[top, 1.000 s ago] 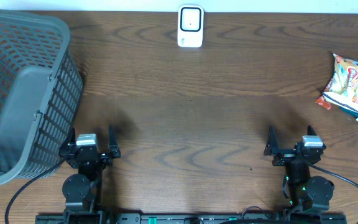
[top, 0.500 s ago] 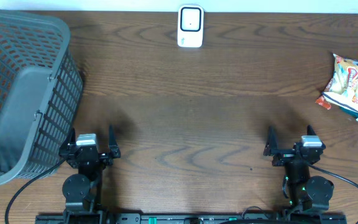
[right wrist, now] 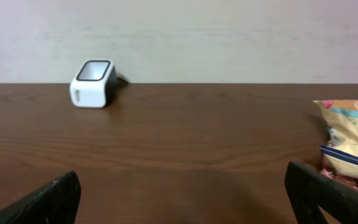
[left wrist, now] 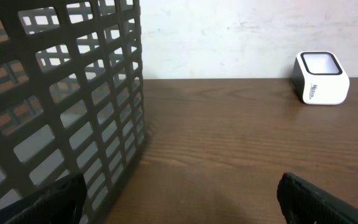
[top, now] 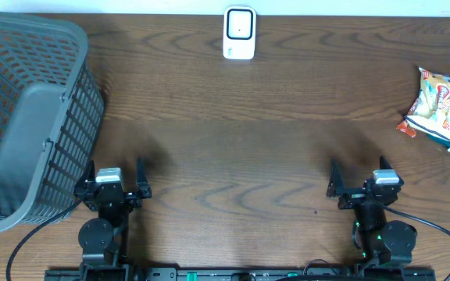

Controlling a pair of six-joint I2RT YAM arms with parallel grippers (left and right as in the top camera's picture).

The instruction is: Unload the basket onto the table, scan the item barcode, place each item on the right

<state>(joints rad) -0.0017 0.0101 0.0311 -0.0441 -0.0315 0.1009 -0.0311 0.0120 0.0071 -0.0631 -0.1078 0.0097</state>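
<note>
Sensibly, you hold both jaws wide and empty, since the snack bags [top: 436, 100] lie ungrasped ahead-right of the right jaws.

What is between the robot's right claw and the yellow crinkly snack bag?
Nothing: only bare brown wooden table separates the right gripper from the yellow crinkly snack bag, seen overhead.

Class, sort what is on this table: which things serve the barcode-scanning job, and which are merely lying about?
For the job: scanner; snack bags.
Lying about, as far as the views show: basket.
</note>
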